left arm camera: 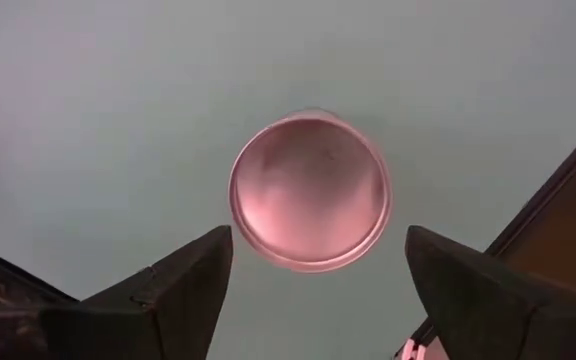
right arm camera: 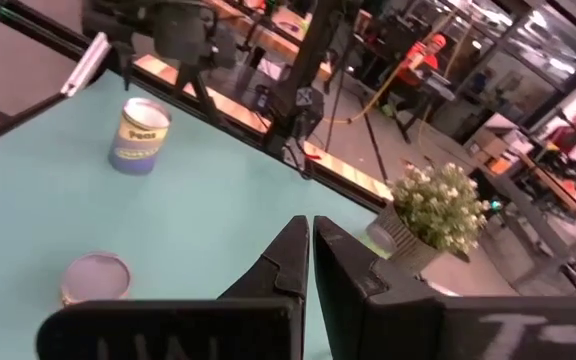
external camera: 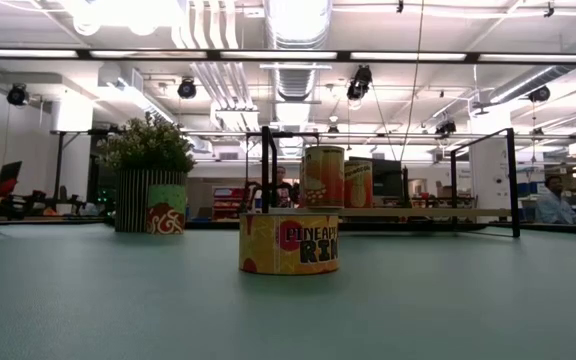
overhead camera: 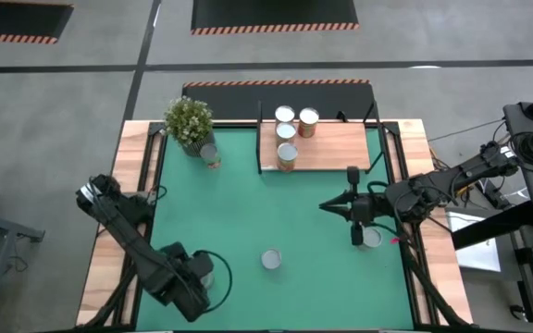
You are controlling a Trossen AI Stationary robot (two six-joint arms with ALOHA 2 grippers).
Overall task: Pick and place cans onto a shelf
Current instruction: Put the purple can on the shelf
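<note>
Left gripper (left arm camera: pixel 313 275), jaws wide, hovers over a can (left arm camera: pixel 310 190) near the mat's front left corner; off-centre descent could topple it. Right gripper (right arm camera: pixel 311 262), pinched empty, idles mid-right. Shelf (overhead camera: pixel 327 148), back edge, holds four.

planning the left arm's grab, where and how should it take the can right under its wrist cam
Grip the can across its round side wall, coming straight down from above. It stands upright on the green mat, its circular lid facing the camera. The left end effector is open, with one finger on each side and a gap not yet wider than the can. Nothing crowds it.
</note>
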